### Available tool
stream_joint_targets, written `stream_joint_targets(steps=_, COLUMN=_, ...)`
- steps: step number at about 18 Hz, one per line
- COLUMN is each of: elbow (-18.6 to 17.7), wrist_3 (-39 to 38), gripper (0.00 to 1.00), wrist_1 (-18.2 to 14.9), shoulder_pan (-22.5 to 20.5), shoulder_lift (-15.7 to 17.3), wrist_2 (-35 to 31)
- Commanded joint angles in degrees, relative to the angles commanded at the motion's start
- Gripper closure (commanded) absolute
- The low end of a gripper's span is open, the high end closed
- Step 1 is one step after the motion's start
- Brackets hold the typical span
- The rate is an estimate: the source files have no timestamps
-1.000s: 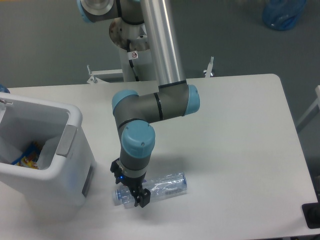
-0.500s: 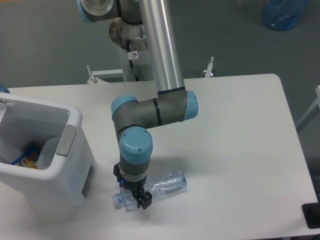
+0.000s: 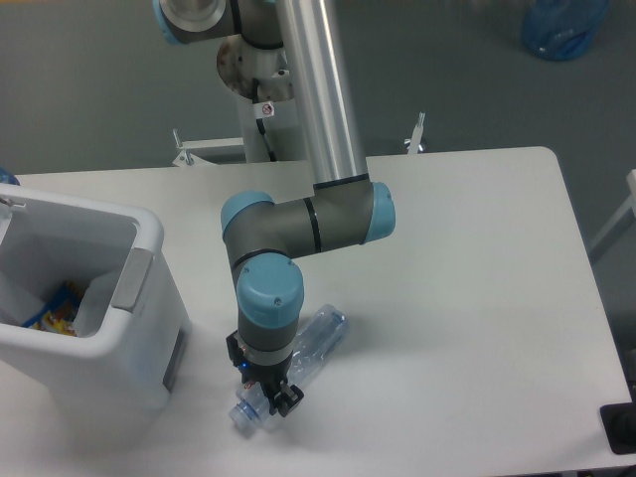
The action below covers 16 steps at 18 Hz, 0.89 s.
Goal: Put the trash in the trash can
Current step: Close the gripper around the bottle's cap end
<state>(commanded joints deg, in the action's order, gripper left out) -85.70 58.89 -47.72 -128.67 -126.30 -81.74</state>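
Note:
The clear crushed plastic bottle (image 3: pixel 316 343) lies slanted on the white table (image 3: pixel 467 278), its cap end near the front and its base pointing back and right. My gripper (image 3: pixel 272 399) points down and is shut on the bottle near its cap end. The trash can (image 3: pixel 149 238), a big white bin with grey side panels, stands at the left, a short way from the gripper. Inside it a colourful wrapper (image 3: pixel 58 303) shows. I see no tissue wad on the table.
The arm's elbow (image 3: pixel 308 219) hangs over the table's middle, with its base post (image 3: pixel 253 89) behind the table. A blue bag (image 3: pixel 561 28) lies on the floor at the back right. A black object (image 3: pixel 618 427) sits beyond the table's front right corner.
The bottle has swung from lying nearly level to a steep slant, its base end up and back. The gripper has shifted slightly right and forward with it.

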Motion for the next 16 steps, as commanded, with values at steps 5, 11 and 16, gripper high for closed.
stream_joint_targets(steps=5, elbow=2.3, wrist_3=-1.7, gripper=0.46, wrist_1=-0.1, shoulder_pan=-0.2, shoulder_lift=0.5, wrist_2=0.5)
stream_joint_targets(steps=11, elbow=2.5, wrist_3=-2.9, gripper=0.57, wrist_1=-0.1, shoulder_pan=-0.4, shoulder_lift=1.2, wrist_2=0.7)
stream_joint_targets(steps=16, elbow=2.6, wrist_3=-4.1, gripper=0.57, wrist_1=-0.1, shoulder_pan=-1.1, shoulder_lift=4.4, wrist_2=4.3)
